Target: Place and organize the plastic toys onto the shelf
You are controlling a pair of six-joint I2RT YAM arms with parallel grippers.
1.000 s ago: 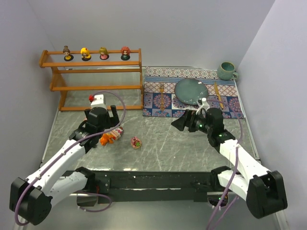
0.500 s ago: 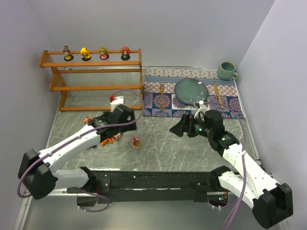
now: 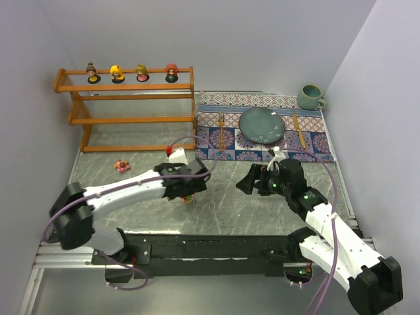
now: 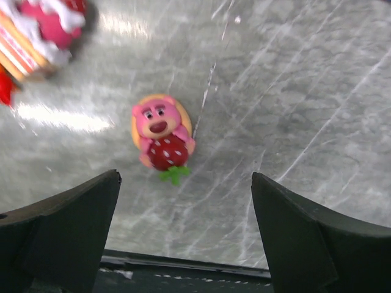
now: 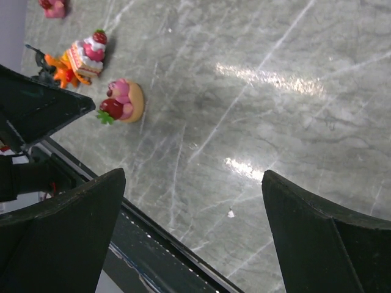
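The shelf (image 3: 131, 120) stands at the far left, with several dolls (image 3: 117, 73) lined up on its top tier. A pink bear toy holding a strawberry (image 4: 160, 134) lies flat on the marble. My left gripper (image 4: 186, 238) hovers open just above it, the bear ahead of its fingers and untouched. A strawberry-cake toy (image 5: 88, 52) and an orange creature (image 5: 58, 70) lie just beyond it, hidden under the left arm in the top view. A small pink toy (image 3: 120, 165) sits alone near the shelf. My right gripper (image 3: 248, 180) hangs open and empty, right of centre.
A patterned placemat (image 3: 216, 152) at the back right carries a teal plate (image 3: 262, 125), a fork (image 3: 222, 131) and a knife (image 3: 298, 131). A teal mug (image 3: 310, 97) stands in the far right corner. Walls close in both sides, and a black rail (image 3: 216, 246) runs along the near edge.
My left arm has swung right, from over the orange and cake toys to above the pink bear. The right gripper has shifted slightly nearer and lower. No toy has been picked up.
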